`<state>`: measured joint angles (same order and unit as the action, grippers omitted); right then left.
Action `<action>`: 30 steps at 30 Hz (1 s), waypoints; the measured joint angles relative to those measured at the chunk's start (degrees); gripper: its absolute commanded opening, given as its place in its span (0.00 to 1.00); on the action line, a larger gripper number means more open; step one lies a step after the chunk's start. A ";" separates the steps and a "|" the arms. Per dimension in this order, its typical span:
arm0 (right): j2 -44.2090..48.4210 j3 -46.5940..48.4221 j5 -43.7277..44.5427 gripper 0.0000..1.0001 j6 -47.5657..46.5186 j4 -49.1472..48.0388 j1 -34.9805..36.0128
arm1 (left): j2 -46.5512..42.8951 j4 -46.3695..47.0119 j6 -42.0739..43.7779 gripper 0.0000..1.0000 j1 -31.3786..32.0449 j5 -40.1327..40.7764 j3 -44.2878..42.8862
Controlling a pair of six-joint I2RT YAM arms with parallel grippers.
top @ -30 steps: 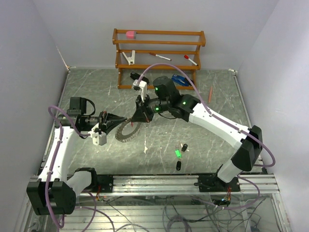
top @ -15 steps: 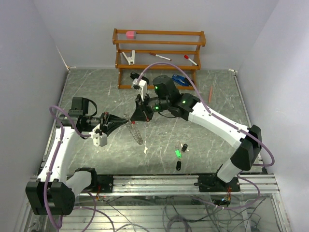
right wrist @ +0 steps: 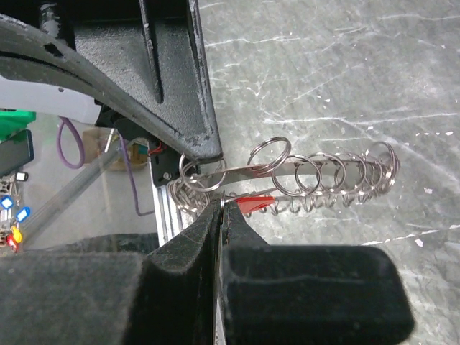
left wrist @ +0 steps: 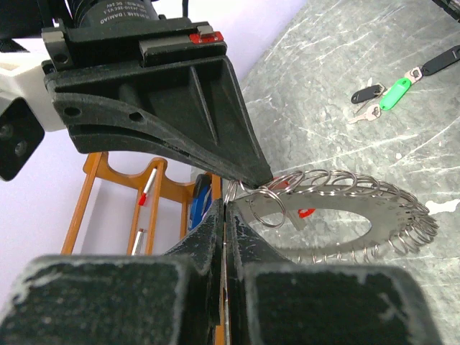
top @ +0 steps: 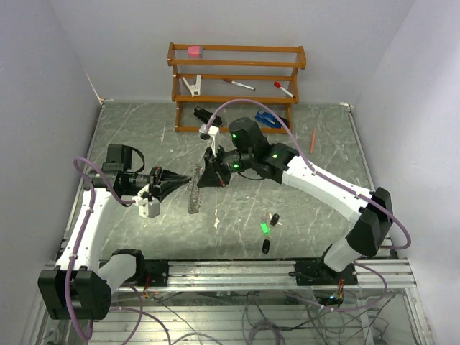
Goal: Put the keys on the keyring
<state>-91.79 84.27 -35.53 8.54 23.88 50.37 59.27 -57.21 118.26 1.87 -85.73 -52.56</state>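
Right, we start with the grey table (top: 323, 144), a wooden rack (top: 237, 79) standing along its far edge. Mid-table the 2 arms meet nose to nose. We see the left gripper (left wrist: 226, 206) pinched fully closed on the rim of the keyring (left wrist: 338, 215), which is held up on edge; we cannot tell whether its lower rim touches the table. The right gripper (right wrist: 221, 205) is squeezed tight too, clamping the red key (right wrist: 255, 203) just beside the ring's looped rim. Nearer the arm bases, well apart from the ring, the green key (top: 264, 228) lies between 2 black keys (top: 274, 218).
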 measured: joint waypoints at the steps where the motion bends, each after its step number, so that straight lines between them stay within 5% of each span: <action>1: 0.44 -0.46 -0.13 0.00 -0.02 0.00 0.00 | -0.02 0.00 0.00 0.07 0.00 0.00 0.00; 30: 1.97 -0.09 -0.59 0.00 -2.16 -0.22 -0.55 | -0.02 -1.40 0.00 0.07 1.03 0.02 -0.02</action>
<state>-89.82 84.18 -36.12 6.37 23.66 49.82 59.24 -58.61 118.26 2.90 -85.71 -52.58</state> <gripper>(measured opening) 0.009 0.068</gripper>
